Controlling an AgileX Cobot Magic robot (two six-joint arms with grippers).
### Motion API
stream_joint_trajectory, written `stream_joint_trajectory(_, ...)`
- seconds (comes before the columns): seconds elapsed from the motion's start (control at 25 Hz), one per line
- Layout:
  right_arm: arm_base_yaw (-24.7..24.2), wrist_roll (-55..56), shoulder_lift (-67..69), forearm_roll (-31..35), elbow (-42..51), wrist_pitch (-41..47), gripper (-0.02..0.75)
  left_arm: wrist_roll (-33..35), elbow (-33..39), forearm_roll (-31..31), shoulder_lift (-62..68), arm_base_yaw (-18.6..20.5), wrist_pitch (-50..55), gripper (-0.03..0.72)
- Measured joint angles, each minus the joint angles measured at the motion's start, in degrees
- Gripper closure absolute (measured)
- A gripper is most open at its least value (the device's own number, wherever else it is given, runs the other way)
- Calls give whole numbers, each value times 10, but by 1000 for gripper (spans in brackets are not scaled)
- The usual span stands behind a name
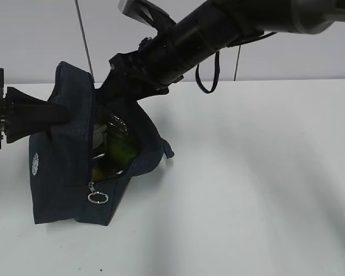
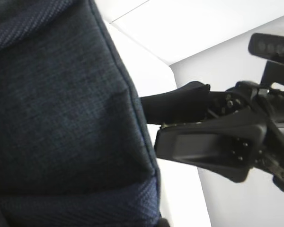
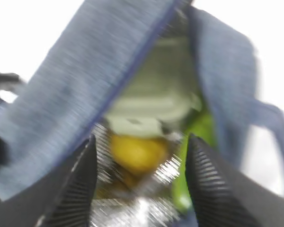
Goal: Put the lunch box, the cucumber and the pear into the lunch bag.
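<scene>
Above the lunch bag (image 3: 109, 80), your right fingers (image 3: 80, 189) are open; close them on its right-hand flap while your clenched left fingers (image 1: 57, 115) pinch the other flap.

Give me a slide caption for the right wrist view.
Open right hand above the lunch bag, with pear and lunch box inside.

- No words, numbers or brand names can be read in any of the three views.
- The only sign is a small round white logo (image 1: 35, 164) printed on the side of the lunch bag (image 1: 60, 172), seen in the exterior view; it is too small to make out letters or a design.
- The blurred right wrist view shows no markings.
</scene>
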Motion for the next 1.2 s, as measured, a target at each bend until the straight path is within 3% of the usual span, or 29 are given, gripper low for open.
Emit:
stream_joint_trajectory(0.16, -1, 83, -4, -148, -28, 33, 275, 0, 0, 0, 0, 0, 0, 704)
stream_joint_trajectory(0.32, -1, 132, -4, -235, -32, 59, 274, 0, 0, 0, 0, 0, 0, 704)
stream_joint_trajectory(0.76, -1, 140, 50, -196, -32, 57, 284, 0, 0, 0, 0, 0, 0, 704)
stream_joint_trajectory(0.84, -1, 140, 56, -192, -32, 56, 341, 0, 0, 0, 0, 0, 0, 704)
stream_joint_trajectory(1.04, -1, 140, 57, -187, -34, 55, 692, 0, 0, 0, 0, 0, 0, 704)
stream_joint_trajectory(1.2, -1, 140, 57, -189, -44, 56, 731, 0, 0, 0, 0, 0, -1, 704)
